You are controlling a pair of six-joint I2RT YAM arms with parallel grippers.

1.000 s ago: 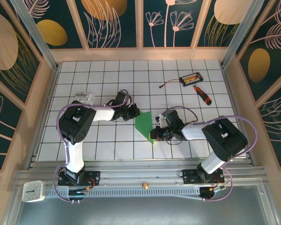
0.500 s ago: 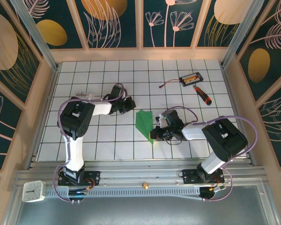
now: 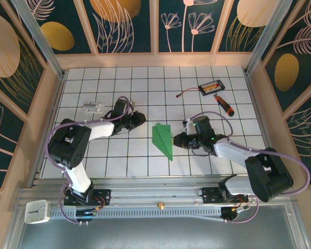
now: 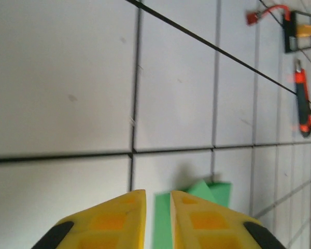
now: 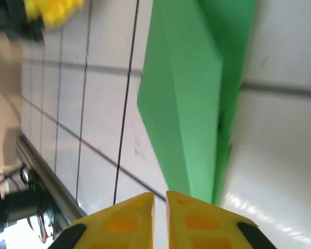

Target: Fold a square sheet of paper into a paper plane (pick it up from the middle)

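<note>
Top external: your paper plane [image 3: 163, 139] lies free; folding looks done.
Left gripper [image 4: 157, 194]: pinched together, empty.
Right gripper [image 5: 160, 196]: pinched together, empty.

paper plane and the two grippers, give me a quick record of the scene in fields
paper plane: green folded dart, lying flat on the tiled table, narrow end toward the near edge
left gripper: left of the plane, apart from it, jaws close together, holding nothing
right gripper: close beside the plane's right edge, contact unclear, jaws close together, holding nothing
far right: black box with orange parts, black-and-orange screwdriver
far left: small clear item
</note>
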